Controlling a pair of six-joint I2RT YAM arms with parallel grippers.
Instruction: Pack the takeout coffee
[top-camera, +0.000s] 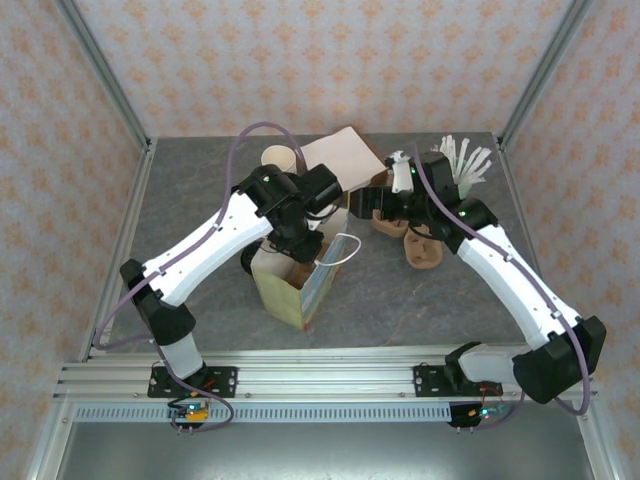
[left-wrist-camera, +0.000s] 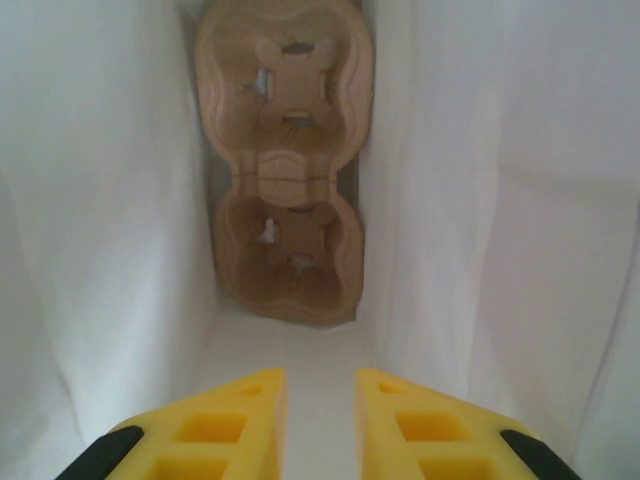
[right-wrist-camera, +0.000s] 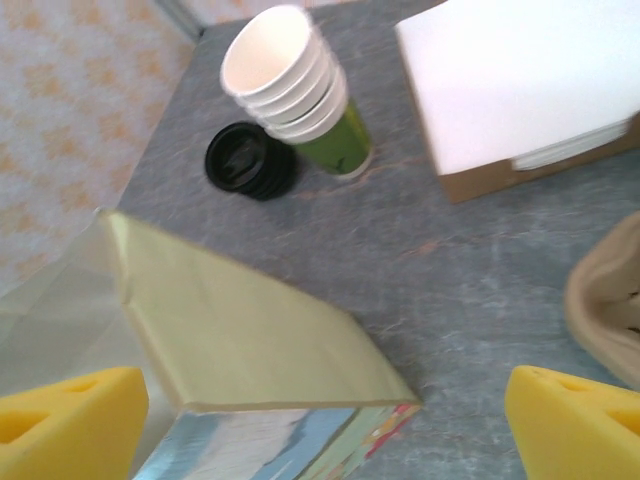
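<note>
Your left gripper (left-wrist-camera: 320, 388) is down inside the paper bag (top-camera: 300, 290), its yellow fingers a narrow gap apart with nothing between them. On the bag's floor lies a pulp carrier (left-wrist-camera: 285, 180) with two cup wells, both bare. It spans the floor from one white wall (left-wrist-camera: 100, 220) to the other, and a strip of white floor lies between it and your fingers. Your right gripper (right-wrist-camera: 322, 405) is spread wide over the bag's upper edge, holding nothing. Beyond it a stack of lidless cups (right-wrist-camera: 285, 75) leans just beside a small stack of black lids (right-wrist-camera: 250, 160), and a white-topped box (right-wrist-camera: 520, 90) sits to their right. A second carrier (top-camera: 425, 250) lies under the right arm, with white cutlery (top-camera: 462, 158) at the back corner. A dark round shape (top-camera: 248, 258) sits against the bag's left foot, mostly under the left arm; you cannot tell whether it is the takeout coffee. The grey table (top-camera: 400, 310) is bare between the bag and the near rail.
</note>
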